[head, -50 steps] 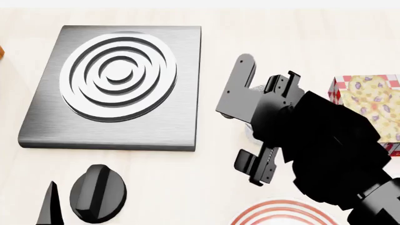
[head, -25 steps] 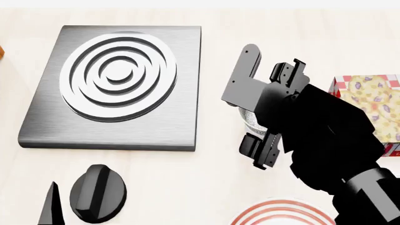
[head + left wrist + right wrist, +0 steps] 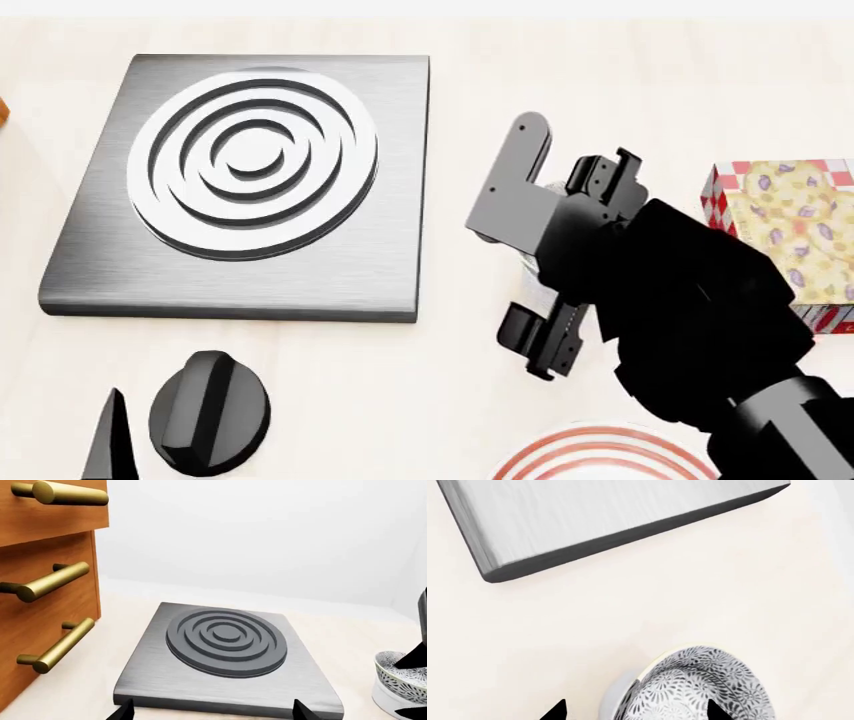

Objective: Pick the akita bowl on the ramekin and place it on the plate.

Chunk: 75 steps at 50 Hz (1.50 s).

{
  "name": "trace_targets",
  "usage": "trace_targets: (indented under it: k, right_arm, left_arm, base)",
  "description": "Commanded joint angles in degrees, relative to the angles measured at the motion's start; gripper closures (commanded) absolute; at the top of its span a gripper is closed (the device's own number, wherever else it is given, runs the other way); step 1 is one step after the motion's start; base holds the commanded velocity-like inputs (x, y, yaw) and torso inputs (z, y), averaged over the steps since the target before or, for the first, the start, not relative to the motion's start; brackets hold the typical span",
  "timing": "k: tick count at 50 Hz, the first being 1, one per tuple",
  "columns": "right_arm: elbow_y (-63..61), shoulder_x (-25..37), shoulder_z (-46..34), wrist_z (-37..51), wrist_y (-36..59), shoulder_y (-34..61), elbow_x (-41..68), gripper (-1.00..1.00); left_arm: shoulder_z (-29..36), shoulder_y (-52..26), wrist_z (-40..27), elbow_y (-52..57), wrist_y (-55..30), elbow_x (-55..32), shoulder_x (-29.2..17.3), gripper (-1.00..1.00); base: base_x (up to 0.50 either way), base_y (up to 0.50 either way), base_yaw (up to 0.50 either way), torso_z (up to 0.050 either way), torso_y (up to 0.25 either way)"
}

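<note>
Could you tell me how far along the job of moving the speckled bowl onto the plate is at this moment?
Early stage. Done: the right gripper has reached the akita bowl, its fingertips flanking it. In hand: the grasp itself; whether the jaws have closed cannot be told. The bowl appears to sit on the ramekin. Left: lifting it and carrying it to the plate, which shows nothing on its visible part.

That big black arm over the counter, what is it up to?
It is going after a speckled bowl that sits on a small white cup, beside the metal burner plate. The right hand is around the bowl; whether it has gripped cannot be told. The red-ringed plate waits nearby. The left hand idles.
</note>
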Motion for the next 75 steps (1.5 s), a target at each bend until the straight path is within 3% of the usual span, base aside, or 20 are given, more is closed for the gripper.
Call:
trace_targets:
  k: [1, 10, 11, 21, 35, 75]
  right_arm:
    - [3.4, -1.0, 0.5, -0.1, -1.2, -0.5, 0.4, -1.0]
    - [7.4, -2.2, 0.4, 0.3, -3.5, -0.7, -0.3, -1.0]
    - [7.8, -2.2, 0.7, 1.1, -4.2, -0.6, -0.3, 1.0]
    - [2.1, -0.1, 0.6, 1.4, -0.8, -0.9, 0.0, 1.0]
    - [3.4, -0.4, 0.6, 1.1, -3.3, -0.3, -0.6, 1.0]
    - [-17.0, 8.4, 0.0, 0.8, 8.8, 3.4, -0.8, 1.0]
  left_arm:
    - [0.2, 0.0, -0.3, 0.0, 0.2, -0.1, -0.2, -1.0]
    - [0.4, 0.0, -0.4, 0.0, 0.3, -0.1, -0.4, -1.0]
    - [0.4, -0.1, -0.4, -0.1, 0.3, -0.2, -0.4, -1.0]
    - [0.9, -0.2, -0.4, -0.9, 0.7, -0.1, -0.4, -1.0]
    - [1.6, -0.6, -0.1, -2.7, 0.9, -0.3, -0.4, -1.0]
    - [2.2, -0.8, -0.9, -2.2, 0.6, -1.2, -1.1, -1.0]
  base:
    - [0.0, 0.0, 0.0, 0.0, 0.0]
    - [0.0, 0.0, 0.0, 0.0, 0.0]
    - [0.0, 0.0, 0.0, 0.0, 0.0]
    - [0.0, 0.0, 0.0, 0.0, 0.0]
    - [0.0, 0.0, 0.0, 0.0, 0.0]
    - [0.0, 0.0, 0.0, 0.0, 0.0]
